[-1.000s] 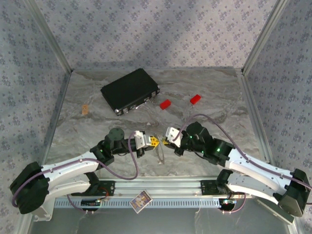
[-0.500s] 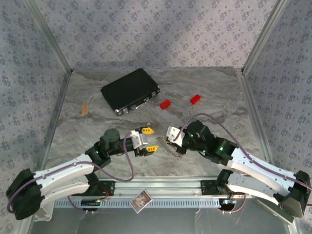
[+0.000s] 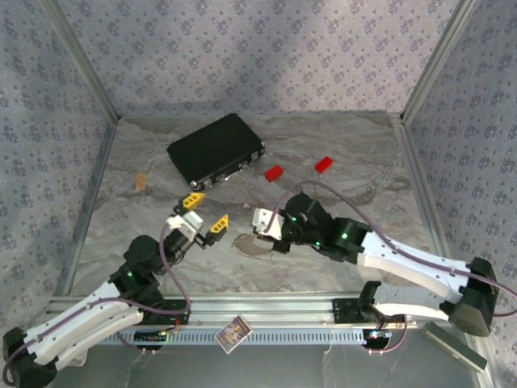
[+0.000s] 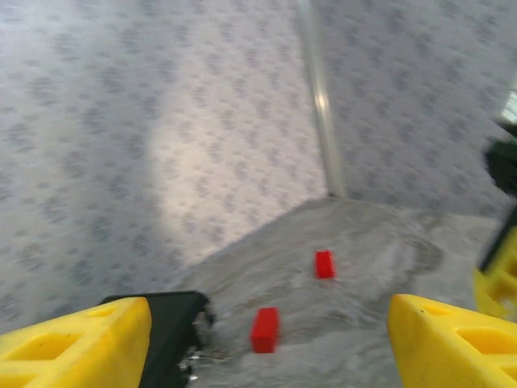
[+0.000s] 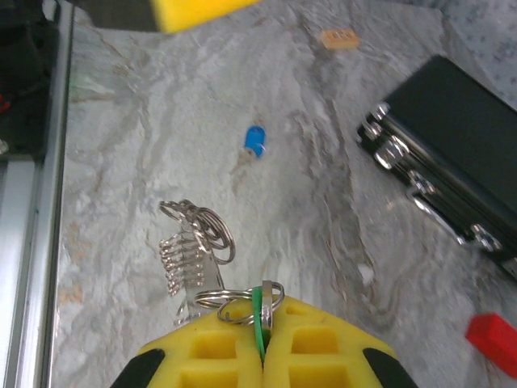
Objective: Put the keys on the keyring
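Right jaws, pinching the green key (image 5: 259,314) beside the keyring (image 5: 181,257), point toward the blue key (image 5: 254,141) upper-centre; left jaws spread.

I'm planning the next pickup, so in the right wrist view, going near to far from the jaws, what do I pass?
The keyring → blue-headed key → small orange tag. The black case spans too much depth to place.

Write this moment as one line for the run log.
left end effector: open, empty | right end effector: shut on green-headed metal key | silvery metal keyring: hanging from right end effector | blue-headed metal key: loose on table
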### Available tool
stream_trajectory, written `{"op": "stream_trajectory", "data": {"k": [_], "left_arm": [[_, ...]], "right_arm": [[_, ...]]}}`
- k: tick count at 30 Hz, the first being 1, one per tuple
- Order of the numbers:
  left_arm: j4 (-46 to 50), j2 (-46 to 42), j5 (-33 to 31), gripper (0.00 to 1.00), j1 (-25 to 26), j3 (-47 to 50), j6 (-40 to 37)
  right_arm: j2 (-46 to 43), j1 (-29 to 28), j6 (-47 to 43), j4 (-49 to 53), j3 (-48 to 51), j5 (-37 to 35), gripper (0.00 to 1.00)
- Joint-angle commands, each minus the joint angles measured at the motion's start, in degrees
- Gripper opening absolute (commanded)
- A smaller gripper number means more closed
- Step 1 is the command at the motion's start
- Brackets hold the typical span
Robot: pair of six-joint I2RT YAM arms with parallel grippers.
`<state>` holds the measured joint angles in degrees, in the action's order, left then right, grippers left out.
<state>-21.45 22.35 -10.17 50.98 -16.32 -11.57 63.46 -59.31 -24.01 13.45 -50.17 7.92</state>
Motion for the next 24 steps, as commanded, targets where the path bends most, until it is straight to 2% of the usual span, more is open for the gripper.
{"op": "stream_trajectory", "data": {"k": [1,6,15,24], "left_arm": [[3.0,-4.5,-10.7,0.78,-1.3,-0.4,3.1],[8.1,-7.0,-13.0,0.79,-4.1,-1.5,7.8],[10.3,-3.3,-13.3,0.82,-7.0,-2.1,13.0],[10.9,1.1,-12.6,0.83,-8.3,-3.1,14.5]], "right_arm": [[4.3,-0.7,1.8,-9.9,-3.2,3.6,0.00],[9.2,0.6,5.1,-12.7,-0.8,0.9,0.00],[10.8,7.1,1.2,2.3,2.5,-5.5,0.00],[12.4,11.8,-4.0,9.9,6.0,-12.0,0.00]]}}
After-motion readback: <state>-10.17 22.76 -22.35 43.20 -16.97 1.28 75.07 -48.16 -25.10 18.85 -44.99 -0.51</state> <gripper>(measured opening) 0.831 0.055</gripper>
